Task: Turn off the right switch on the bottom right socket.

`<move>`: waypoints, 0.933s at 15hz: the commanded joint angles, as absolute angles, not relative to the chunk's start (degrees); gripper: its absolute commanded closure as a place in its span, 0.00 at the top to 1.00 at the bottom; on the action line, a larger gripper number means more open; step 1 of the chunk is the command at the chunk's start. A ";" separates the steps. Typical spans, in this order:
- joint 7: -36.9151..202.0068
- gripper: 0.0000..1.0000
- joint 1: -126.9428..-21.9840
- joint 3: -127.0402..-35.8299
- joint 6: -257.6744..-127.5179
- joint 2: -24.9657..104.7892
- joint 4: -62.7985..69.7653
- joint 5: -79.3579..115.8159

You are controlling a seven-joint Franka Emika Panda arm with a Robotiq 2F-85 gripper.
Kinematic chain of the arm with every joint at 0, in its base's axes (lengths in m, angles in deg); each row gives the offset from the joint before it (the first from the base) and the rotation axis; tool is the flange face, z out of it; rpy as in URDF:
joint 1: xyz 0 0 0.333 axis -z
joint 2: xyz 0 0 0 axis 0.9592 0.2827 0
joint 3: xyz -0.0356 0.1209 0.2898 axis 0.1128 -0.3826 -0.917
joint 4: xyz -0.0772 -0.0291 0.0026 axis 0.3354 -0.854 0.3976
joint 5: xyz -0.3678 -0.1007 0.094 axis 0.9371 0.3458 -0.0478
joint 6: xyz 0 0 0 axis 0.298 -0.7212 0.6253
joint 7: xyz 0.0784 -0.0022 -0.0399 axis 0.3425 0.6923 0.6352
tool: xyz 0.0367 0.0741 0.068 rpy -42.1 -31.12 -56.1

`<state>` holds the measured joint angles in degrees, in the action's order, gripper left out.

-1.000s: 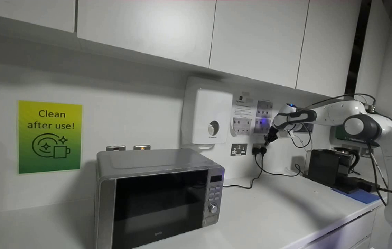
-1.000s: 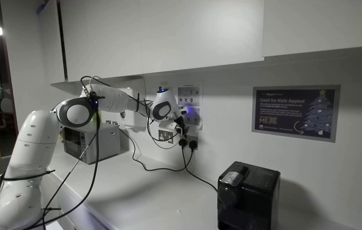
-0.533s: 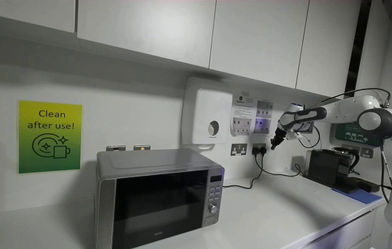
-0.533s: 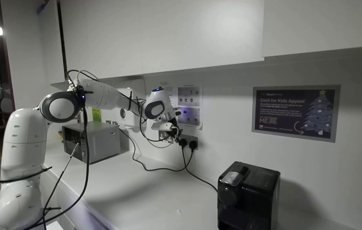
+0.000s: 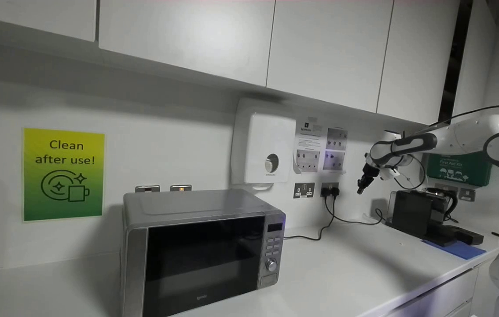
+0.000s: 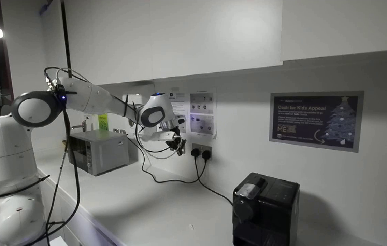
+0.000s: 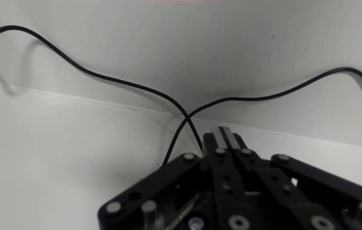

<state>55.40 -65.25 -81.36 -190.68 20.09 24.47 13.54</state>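
Note:
The right wall socket [image 5: 329,185] is a dark double plate with two black plugs in it. It also shows in an exterior view [image 6: 201,147]. Its switches are too small to read, so I cannot tell their positions. The left double socket [image 5: 304,190] has no plugs and is mostly behind the gripper in an exterior view. My black gripper [image 5: 360,191] hangs in the air in front of the wall, apart from the sockets, pointing down and toward the wall. In the wrist view the gripper [image 7: 225,135] has its fingertips together with nothing between them. The socket is not visible there.
Two black cables [image 7: 187,117] run from the plugs and cross near the wall. A microwave [image 5: 205,246] and a black coffee machine [image 6: 265,208] stand on the white counter [image 6: 166,205]. A towel dispenser [image 5: 263,145] and paper sheets [image 6: 201,114] are on the wall under the cupboards.
The gripper was right at the right socket's top a second ago. It has since backed away from the wall, and the whole arm has drawn back. The plugs have stayed in place.

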 commanded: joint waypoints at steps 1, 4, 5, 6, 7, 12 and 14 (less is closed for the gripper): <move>50.62 0.00 -66.09 -79.35 -189.84 12.06 31.73 13.95; 47.41 0.00 -66.57 -77.70 -190.20 7.45 35.62 13.26; 46.56 0.00 -66.78 -77.08 -190.18 5.80 36.91 13.16; 45.79 0.00 -66.97 -76.44 -190.32 4.19 38.14 13.10; 45.44 0.00 -67.12 -75.93 -190.14 2.75 39.08 13.29; 46.16 0.00 -67.11 -74.36 -185.19 -4.04 41.60 16.54; 46.02 0.00 -67.20 -74.02 -180.04 -6.47 41.03 17.69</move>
